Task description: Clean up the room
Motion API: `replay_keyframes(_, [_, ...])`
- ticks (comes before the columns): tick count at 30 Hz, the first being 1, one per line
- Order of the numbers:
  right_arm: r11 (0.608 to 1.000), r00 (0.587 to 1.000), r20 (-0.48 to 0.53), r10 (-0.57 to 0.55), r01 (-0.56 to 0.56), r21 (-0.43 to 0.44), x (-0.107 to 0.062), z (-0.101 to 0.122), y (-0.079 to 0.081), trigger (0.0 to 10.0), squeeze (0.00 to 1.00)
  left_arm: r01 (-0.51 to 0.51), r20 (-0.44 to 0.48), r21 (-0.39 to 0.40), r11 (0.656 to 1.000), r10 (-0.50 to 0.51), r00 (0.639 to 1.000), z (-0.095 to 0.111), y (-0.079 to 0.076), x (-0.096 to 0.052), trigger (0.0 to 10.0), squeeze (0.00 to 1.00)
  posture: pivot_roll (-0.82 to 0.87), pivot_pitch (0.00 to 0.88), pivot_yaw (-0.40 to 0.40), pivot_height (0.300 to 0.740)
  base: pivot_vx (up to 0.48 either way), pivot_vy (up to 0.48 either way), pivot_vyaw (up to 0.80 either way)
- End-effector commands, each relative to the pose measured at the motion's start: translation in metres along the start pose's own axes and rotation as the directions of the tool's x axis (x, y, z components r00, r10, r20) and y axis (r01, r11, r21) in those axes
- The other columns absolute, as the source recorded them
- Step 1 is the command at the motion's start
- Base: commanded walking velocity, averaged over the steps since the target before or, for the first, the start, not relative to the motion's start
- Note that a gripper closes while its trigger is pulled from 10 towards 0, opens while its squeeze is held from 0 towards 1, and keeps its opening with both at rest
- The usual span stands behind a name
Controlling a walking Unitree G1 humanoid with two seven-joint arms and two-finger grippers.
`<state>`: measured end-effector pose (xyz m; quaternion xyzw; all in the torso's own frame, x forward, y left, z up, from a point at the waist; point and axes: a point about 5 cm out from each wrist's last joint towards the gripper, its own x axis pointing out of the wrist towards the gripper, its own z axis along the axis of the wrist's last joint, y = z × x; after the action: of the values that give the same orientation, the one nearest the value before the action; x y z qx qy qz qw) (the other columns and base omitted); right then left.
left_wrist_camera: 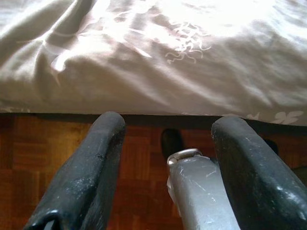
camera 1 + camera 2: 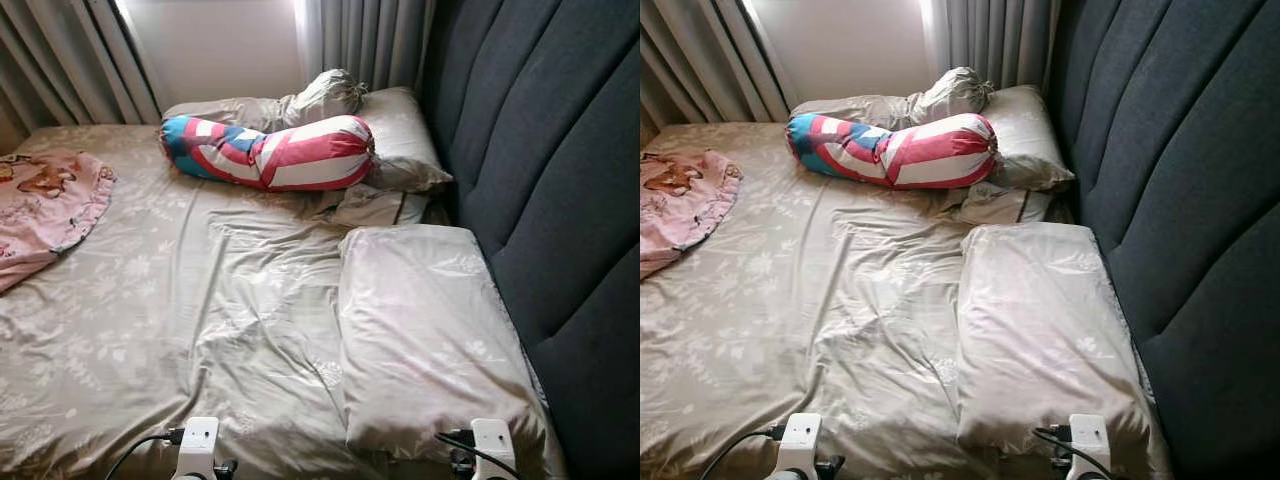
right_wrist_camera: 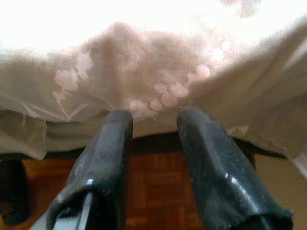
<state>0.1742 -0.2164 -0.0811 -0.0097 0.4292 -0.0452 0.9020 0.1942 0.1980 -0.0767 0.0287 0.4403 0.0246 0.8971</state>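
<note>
Wrinkly bed sheet (image 2: 200, 300) covers the bed by the dark headboard (image 2: 540, 180). A flat pillow (image 2: 425, 330) lies just ahead of the right gripper (image 3: 153, 129), long side running away from it. That gripper is a bit open and empty. The left gripper (image 1: 168, 139) is wide open, low by the bed edge.

— What kind of place is this?
— It is a bedroom in a home. There is a bed (image 2: 200, 300) with a beige flowered sheet, some pillows (image 2: 425, 335) and a striped bolster (image 2: 270, 152).
— Anything more?
— Yes. A dark padded headboard (image 2: 540, 170) stands beside it, grey curtains (image 2: 370, 40) hang behind, and the floor (image 1: 139, 163) is wooden parquet.
</note>
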Motion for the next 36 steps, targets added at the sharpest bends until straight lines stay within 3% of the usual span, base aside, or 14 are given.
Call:
replay_keyframes(1, [1.0,0.999,-0.029,0.025,-0.025,-0.014,-0.001,-0.007,0.007,10.0,0.0,-0.017,-0.023,-0.005,1.0,0.016,1.0,-0.006,0.003,-0.001,10.0,0.0,-0.14,0.0,0.003,0.74,0.0,0.319,0.0])
replay_keyframes(8, [0.998,0.997,-0.058,0.046,-0.048,-0.032,-0.003,-0.019,0.025,10.0,0.0,-0.021,-0.025,-0.01,1.0,0.021,0.999,-0.007,0.003,-0.001,10.0,0.0,-0.14,0.0,0.001,0.74,0.0,0.313,0.57])
replay_keyframes(13, [0.999,0.997,-0.066,0.044,-0.046,-0.02,-0.004,-0.024,0.027,10.0,0.0,-0.023,-0.026,-0.016,1.0,0.023,0.999,-0.007,0.005,-0.001,10.0,0.0,-0.14,0.0,0.003,0.74,0.0,0.31,0.0])
replay_keyframes(23, [0.998,0.997,-0.051,0.05,-0.052,-0.045,-0.001,-0.013,0.02,10.0,0.0,-0.025,-0.026,-0.021,0.999,0.024,0.999,-0.007,0.004,-0.001,10.0,0.0,-0.14,0.0,0.005,0.74,0.0,0.31,0.0])
replay_keyframes(30, [0.997,0.998,-0.039,0.05,-0.052,-0.062,0.002,-0.001,0.017,10.0,0.0,-0.024,-0.025,-0.022,0.999,0.023,0.999,-0.007,0.003,-0.001,10.0,0.0,-0.14,0.0,0.002,0.74,0.0,0.304,0.78])
replay_keyframes(36, [0.998,0.999,-0.018,0.039,-0.04,-0.044,0.004,0.01,0.01,10.0,0.0,-0.028,-0.023,-0.029,0.999,0.027,0.999,-0.007,0.003,-0.001,10.0,0.0,-0.14,0.0,-0.002,0.74,0.0,0.304,0.0])
